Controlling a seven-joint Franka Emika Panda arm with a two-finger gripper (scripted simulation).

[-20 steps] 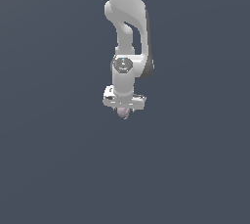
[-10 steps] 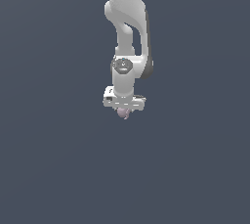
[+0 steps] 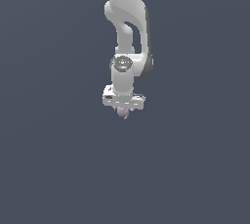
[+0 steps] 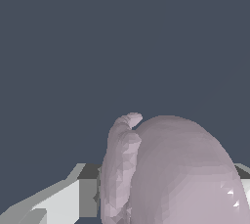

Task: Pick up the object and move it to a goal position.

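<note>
The white arm hangs down from above in the exterior view, ending in my gripper [image 3: 123, 112]. The object [image 3: 122, 113], a small pale pinkish-mauve lump, peeks out just below the gripper's white crossbar, held between the fingers. In the wrist view the object [image 4: 171, 174] fills the near part of the picture as a rounded mauve mass with a pointed ridge, and a white finger [image 4: 58, 203] presses against its side. The gripper is shut on it, and it hangs in the air with no surface showing beneath.
Only a plain dark grey-blue background surrounds the arm in both views. No table edge, container or goal marker shows.
The gripper with the object has risen slightly over the last second. The grasp looks unchanged.
</note>
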